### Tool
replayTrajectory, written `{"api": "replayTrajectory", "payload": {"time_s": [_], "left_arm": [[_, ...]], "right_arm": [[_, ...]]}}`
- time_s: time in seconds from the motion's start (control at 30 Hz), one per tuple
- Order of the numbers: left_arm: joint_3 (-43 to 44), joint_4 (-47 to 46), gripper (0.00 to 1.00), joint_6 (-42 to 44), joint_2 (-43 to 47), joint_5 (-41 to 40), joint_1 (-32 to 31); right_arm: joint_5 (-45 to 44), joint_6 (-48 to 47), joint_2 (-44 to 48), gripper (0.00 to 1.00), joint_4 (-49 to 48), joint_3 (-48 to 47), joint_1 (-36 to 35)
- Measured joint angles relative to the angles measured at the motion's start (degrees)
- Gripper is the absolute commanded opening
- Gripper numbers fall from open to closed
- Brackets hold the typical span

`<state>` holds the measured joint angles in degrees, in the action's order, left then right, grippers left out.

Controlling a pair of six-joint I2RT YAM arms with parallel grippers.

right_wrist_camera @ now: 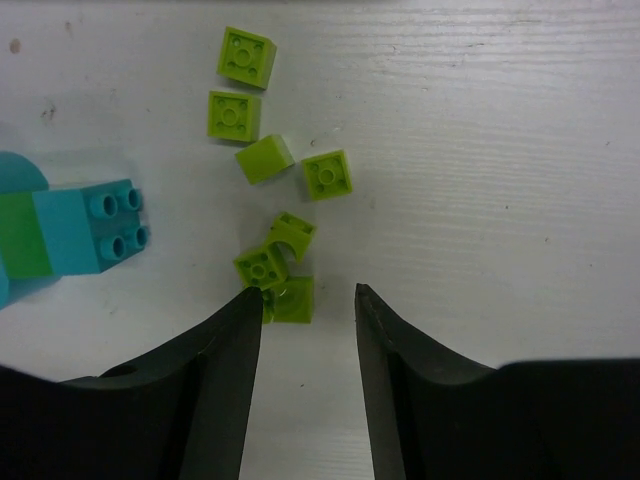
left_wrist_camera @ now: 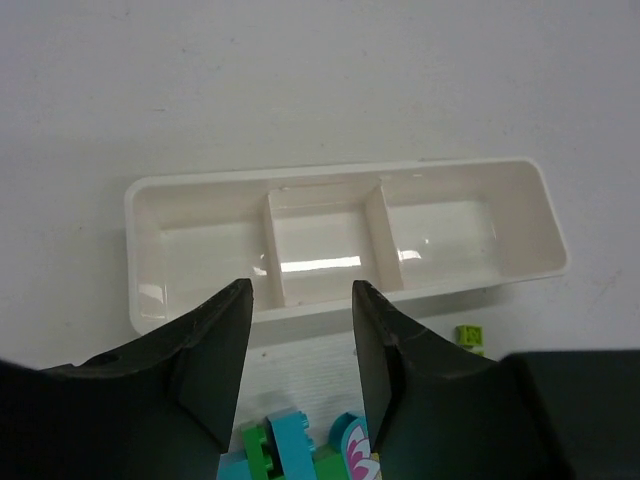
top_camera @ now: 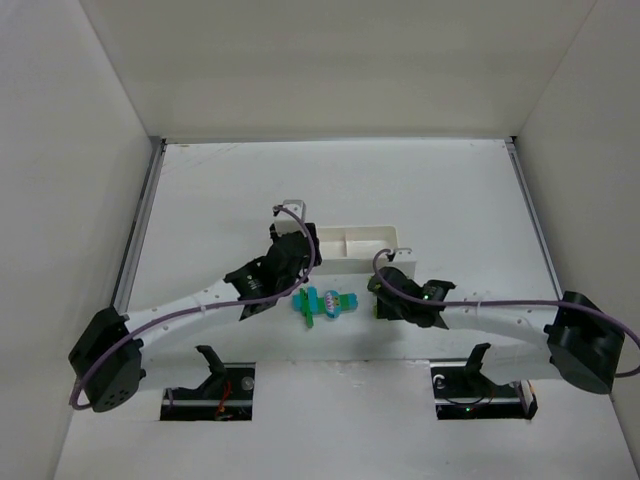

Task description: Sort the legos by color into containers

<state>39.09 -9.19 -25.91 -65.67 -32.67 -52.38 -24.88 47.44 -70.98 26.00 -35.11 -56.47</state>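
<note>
The white three-compartment tray (left_wrist_camera: 340,175) lies across the left wrist view with all compartments empty; it also shows in the top view (top_camera: 365,236). My left gripper (left_wrist_camera: 300,290) is open and empty, just short of the tray's near wall, above the joined cyan and green brick cluster (left_wrist_camera: 290,445). That cluster lies between the arms in the top view (top_camera: 325,303). My right gripper (right_wrist_camera: 308,292) is open and empty over several small yellow-green cubes (right_wrist_camera: 291,232). One cube (right_wrist_camera: 292,300) sits by its left fingertip. The cluster's cyan end (right_wrist_camera: 100,225) lies to the left.
One yellow-green cube (left_wrist_camera: 470,335) lies near the tray's front wall on the right. The left gripper (top_camera: 297,250) and right gripper (top_camera: 385,295) flank the cluster. White walls enclose the table on three sides.
</note>
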Motion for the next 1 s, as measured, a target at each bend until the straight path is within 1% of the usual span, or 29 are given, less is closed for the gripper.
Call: {"api": "replayTrajectory", "payload": {"time_s": [0.13, 0.23, 0.4, 0.53, 0.73, 0.83, 1.0], "left_arm": [[3.96, 1.75, 0.49, 0.42, -3.06, 0.74, 1.55], [5.99, 3.32, 0.49, 0.35, -3.19, 1.22, 3.34], [6.03, 3.54, 0.5, -0.13, -2.71, 2.58, 5.11], [5.86, 4.39, 0.51, -1.46, -1.22, 3.69, 5.11], [5.92, 4.66, 0.52, -2.08, 2.08, 4.61, 4.52], [5.9, 4.66, 0.53, -2.56, 2.16, 4.94, 4.28], [5.6, 4.42, 0.53, -2.89, 1.86, 5.84, 4.31]], "right_arm": [[0.07, -0.52, -1.6, 0.45, 0.28, -1.29, 0.13], [0.09, -0.26, -1.18, 0.44, 0.63, -2.14, 0.13], [-0.35, 0.5, -0.94, 0.43, 0.5, -2.14, 0.07], [-1.53, 2.93, -0.92, 0.43, 0.96, -1.66, -0.9], [-1.99, 5.51, -0.46, 0.39, 1.2, -1.49, -2.93], [-2.16, 6.01, -1.99, 0.35, 1.22, -1.49, -3.17], [-2.34, 6.82, -4.85, 0.35, 1.95, -1.49, -3.19]]}}
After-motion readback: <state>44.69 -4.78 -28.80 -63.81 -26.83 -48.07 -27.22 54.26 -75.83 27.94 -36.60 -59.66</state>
